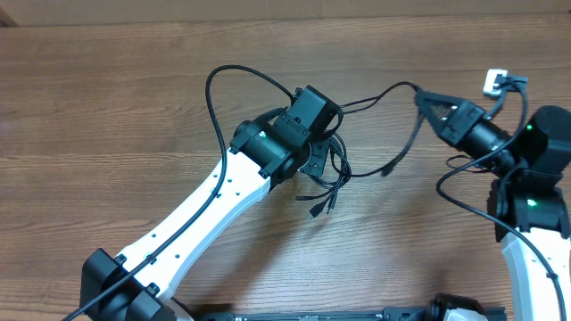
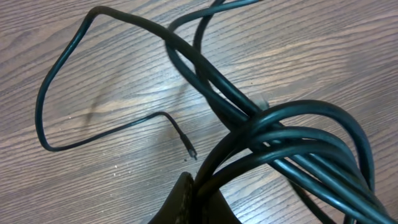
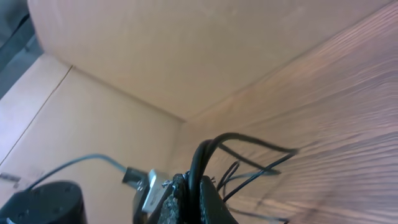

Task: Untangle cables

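Near the middle of the brown wood-grain desk (image 1: 107,116), the knotted bundle of thin black cables (image 1: 328,183) is clamped by the left gripper (image 1: 317,153) — jaws closed on it. Farther right (toward the far edge), trailing strands are pinched by the right gripper (image 1: 420,96).

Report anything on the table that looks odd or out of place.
Nothing spilled or broken. The cables hang in a knotted clump from the left pincer, with strands pulled across to the right pincer, which grips them.
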`<control>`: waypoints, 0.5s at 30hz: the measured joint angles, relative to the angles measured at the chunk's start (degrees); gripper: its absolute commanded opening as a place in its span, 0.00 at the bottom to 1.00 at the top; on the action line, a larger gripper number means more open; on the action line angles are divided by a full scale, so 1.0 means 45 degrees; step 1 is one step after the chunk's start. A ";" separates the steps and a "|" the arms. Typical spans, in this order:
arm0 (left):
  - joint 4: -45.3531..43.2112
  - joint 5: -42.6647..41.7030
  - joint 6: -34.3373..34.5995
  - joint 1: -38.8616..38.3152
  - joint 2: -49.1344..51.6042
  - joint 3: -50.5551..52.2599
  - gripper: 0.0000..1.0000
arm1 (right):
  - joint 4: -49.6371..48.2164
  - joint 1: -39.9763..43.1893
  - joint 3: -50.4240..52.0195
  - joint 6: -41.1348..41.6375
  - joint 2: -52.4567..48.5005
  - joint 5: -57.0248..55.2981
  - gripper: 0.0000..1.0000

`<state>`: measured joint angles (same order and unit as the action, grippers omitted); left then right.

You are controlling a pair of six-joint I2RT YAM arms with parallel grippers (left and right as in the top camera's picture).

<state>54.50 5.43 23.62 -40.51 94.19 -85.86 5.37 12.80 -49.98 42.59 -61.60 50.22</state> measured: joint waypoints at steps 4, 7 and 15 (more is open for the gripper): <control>0.0160 0.0000 0.0000 0.0039 0.0005 0.0000 0.04 | 0.0010 0.1219 0.0000 -0.0141 0.0000 0.0000 0.05; 0.0175 -0.0005 0.0000 0.0097 0.0005 0.0000 0.04 | 0.0015 0.2059 0.0000 -0.0393 0.0000 0.0010 0.06; 0.0204 0.0058 0.0000 0.0194 0.0005 0.0000 0.04 | -0.0024 0.3871 0.0000 -0.1141 0.0010 -0.0019 0.11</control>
<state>55.42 5.69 23.62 -39.64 94.21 -85.86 5.26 30.22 -49.98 37.45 -61.56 50.13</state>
